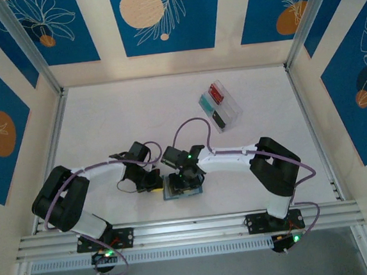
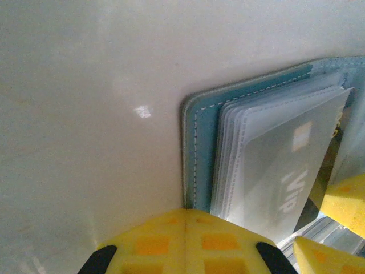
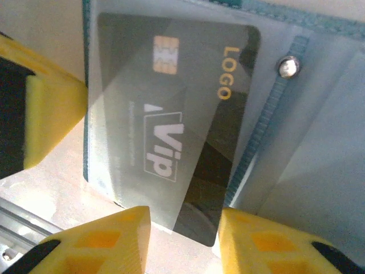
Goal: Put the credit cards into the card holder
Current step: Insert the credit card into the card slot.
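Note:
The card holder (image 2: 201, 148) lies open on the table, a blue-grey cover with stitched edge and a stack of clear sleeves; its snap stud (image 3: 287, 67) shows on the inner flap. A dark credit card (image 3: 171, 114) marked "Vip" and "LOGO" lies askew, mostly under a clear sleeve, its lower corner sticking out. My right gripper (image 3: 185, 228) straddles that corner with its jaws apart, one finger on each side. My left gripper (image 2: 187, 210) is shut with nothing in it, its tip resting at the holder's left edge. From above, only the right gripper is over the holder (image 1: 170, 194).
A clear plastic compartmented tray (image 1: 231, 111) lies at the back right of the table, with a red item (image 1: 216, 93) and a dark one (image 1: 218, 117) in it. Metal frame rails border the white table on all sides.

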Controlling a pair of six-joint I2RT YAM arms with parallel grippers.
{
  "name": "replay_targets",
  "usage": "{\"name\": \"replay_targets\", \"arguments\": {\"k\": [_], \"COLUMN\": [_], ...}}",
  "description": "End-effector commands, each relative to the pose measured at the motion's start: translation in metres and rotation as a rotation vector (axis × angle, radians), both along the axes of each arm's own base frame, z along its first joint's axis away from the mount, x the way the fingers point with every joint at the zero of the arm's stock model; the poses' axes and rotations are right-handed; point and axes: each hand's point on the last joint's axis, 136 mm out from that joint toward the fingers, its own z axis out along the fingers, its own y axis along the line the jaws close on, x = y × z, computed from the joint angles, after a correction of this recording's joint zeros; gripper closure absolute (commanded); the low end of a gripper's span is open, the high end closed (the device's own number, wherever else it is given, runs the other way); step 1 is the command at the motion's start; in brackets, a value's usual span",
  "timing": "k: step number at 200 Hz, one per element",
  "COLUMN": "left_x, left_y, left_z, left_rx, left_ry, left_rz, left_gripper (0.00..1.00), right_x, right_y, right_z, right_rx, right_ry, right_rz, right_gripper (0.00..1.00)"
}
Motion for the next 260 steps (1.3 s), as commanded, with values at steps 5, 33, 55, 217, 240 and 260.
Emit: {"name": "replay_targets", "arguments": {"k": [5,33,55,217,240,260], "left_x": [-0.006,-0.009,-0.011,-0.012,-0.012,-0.011], "left_y": [-0.002,-0.004,-0.006,-0.005,-0.005,-0.006], "left_z": [-0.007,-0.009,-0.01,-0.014,-0.014,-0.013], "left_rx": [0.019,0.019,0.02,0.04,0.037,0.033], "left_ry": [-0.01,-0.009,-0.01,-0.006,-0.005,-0.006], "left_rz": [-0.016,-0.013,-0.012,-0.007,-0.007,-0.007], "left_gripper": [1.0,1.0,1.0,1.0,1.0,1.0], "right_x": [0.0,-0.001,0.001,0.021,0.032,0.039], "right_y": [0.007,0.013,0.017,-0.063,-0.076,-0.079], "right_z": [0.001,0.0,0.003,0.032,0.035,0.031], "right_rx": [-0.013,-0.004,0.009,-0.316,-0.403,-0.462], "right_ry": [0.01,0.006,-0.005,-0.219,-0.275,-0.289], "right_rz": [-0.015,-0.017,-0.02,-0.047,-0.038,-0.018], "right_gripper": [0.65,0.65,0.65,0.38,0.32,0.28]}}
